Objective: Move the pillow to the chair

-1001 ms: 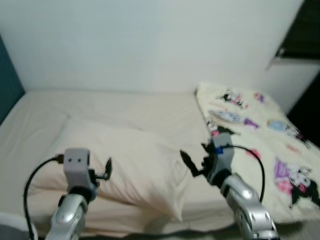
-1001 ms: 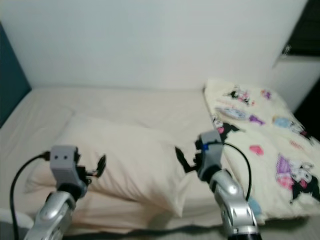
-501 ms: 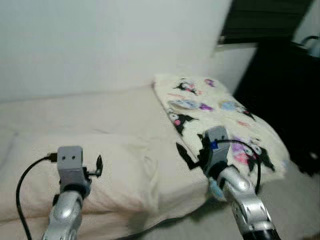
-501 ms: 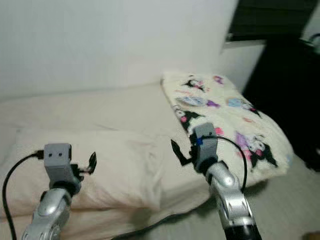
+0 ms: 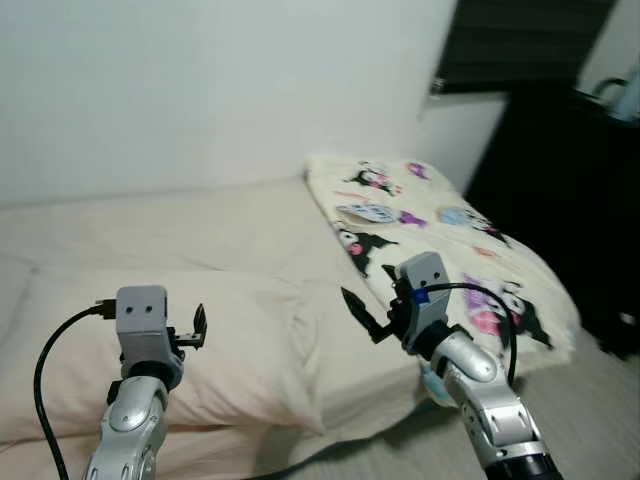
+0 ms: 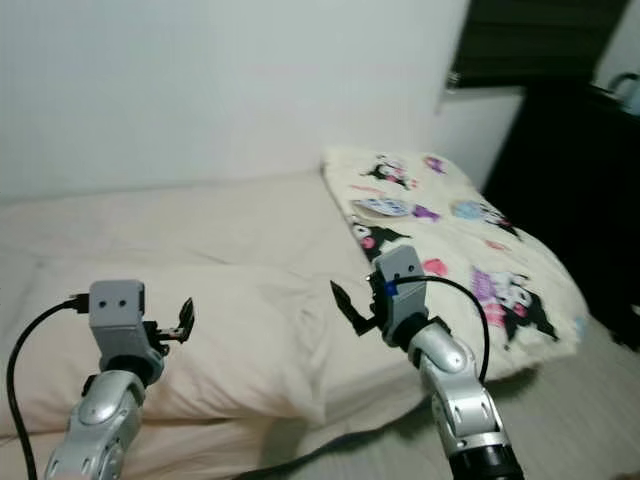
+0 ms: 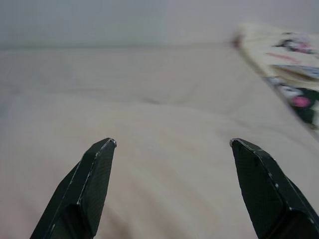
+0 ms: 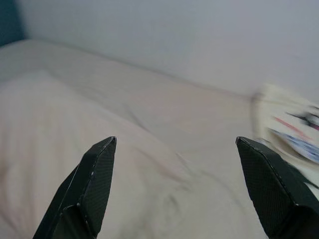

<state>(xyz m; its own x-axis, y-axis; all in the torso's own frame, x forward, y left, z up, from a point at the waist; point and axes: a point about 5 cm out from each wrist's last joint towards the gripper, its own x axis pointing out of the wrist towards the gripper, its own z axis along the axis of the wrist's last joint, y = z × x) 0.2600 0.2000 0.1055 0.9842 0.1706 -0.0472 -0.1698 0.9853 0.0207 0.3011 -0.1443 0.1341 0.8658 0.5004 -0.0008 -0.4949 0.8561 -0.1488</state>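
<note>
pillow [image 5: 150,330] left end cut off; blanket [image 8: 294,127] blurred.

The big change over the last second is the camera: it has swung toward the robot's right, so the dark blue panel once at the left edge is gone and black furniture [image 5: 560,190] and a dark window [image 5: 525,40] have come in on the right, beyond the right gripper [image 5: 362,315]. The patterned blanket [image 5: 440,235] now sits more squarely past that gripper. The pillow [image 5: 190,340] now lies ahead of the left gripper [image 5: 196,326] and reaches across toward the right one. Both grippers have barely shifted in the last half second.
</note>
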